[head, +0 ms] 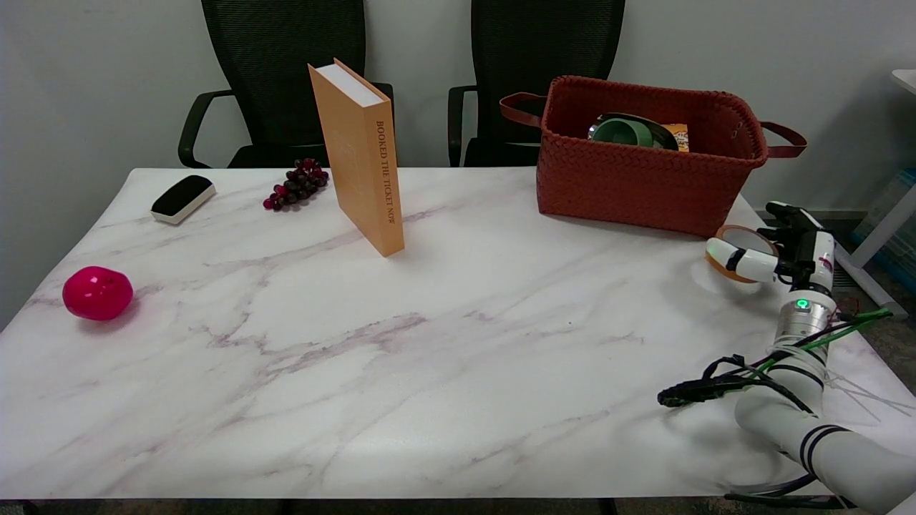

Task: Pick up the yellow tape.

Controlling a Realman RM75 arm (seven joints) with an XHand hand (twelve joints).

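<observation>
The yellow tape [730,274] is an orange-yellow ring near the table's right edge, just in front of the basket's right corner. My right hand [793,247] grips it: the white thumb [744,262] lies across the ring's near side, and the black fingers [786,218] wrap its far side. A faint shadow shows on the marble below the ring. I cannot tell whether the ring touches the table. The right arm reaches in from the lower right, with cables trailing along its wrist.
A brown woven basket [637,182] holding a green bowl stands just behind the hand. An orange book [361,161] stands upright mid-table. Dark grapes [297,184], a black-and-white eraser [182,198] and a pink ball [97,292] lie at the left. Two chairs stand behind.
</observation>
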